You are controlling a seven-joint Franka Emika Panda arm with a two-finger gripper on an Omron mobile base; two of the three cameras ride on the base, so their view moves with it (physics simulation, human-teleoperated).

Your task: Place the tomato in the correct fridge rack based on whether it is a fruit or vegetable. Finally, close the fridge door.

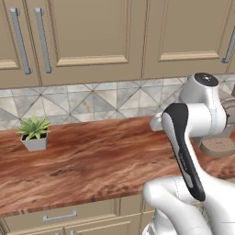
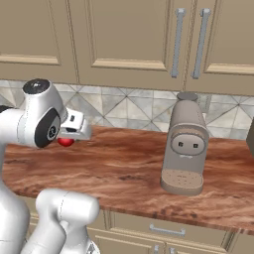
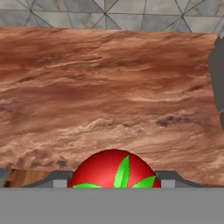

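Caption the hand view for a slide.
Gripper shut on the red tomato, above the wood-grain counter.

No legible text, label, brand, number or sign found on any surface inspected. The dark strip along the arm (image 1: 183,151) carries faint marks, too small to read. The front panel of the coffee machine (image 2: 184,144), off to the side of the hand, shows two small dark dots, not characters. Cabinet doors (image 1: 87,36) bear no markings.
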